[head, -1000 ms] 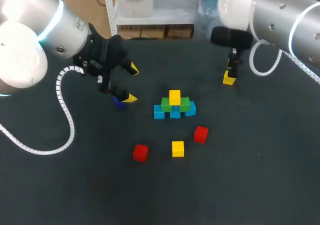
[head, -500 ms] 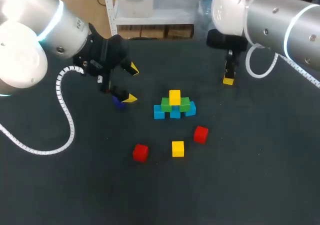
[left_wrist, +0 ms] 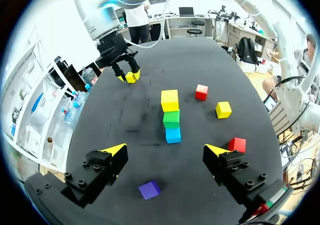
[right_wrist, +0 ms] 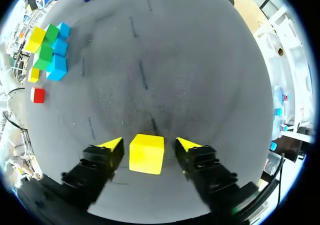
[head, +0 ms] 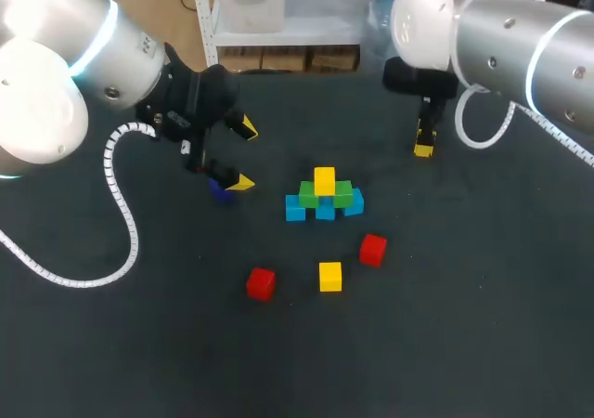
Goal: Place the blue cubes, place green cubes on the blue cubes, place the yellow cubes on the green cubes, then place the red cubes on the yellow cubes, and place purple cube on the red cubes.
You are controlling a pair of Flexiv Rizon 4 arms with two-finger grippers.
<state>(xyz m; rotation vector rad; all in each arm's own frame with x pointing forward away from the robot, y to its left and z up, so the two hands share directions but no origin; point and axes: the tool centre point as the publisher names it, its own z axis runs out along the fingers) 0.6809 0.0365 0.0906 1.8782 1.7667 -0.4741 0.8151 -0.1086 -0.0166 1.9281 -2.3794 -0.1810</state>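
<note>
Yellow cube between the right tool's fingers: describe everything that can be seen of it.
The yellow cube is a small, plain block with matte faces and crisp edges, and it looks undamaged. It sits flat and upright on the dark table, between the open fingers of the right tool. A narrow gap shows on each side, so neither finger touches it; only the table does.

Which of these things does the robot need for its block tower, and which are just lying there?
For the job:
blue cubes, green cubes and top yellow cube, already stacked
loose yellow cube
left red cube, right red cube
purple cube
yellow cube between the right fingers

Not for stacking:
black table
white coiled cable
</note>
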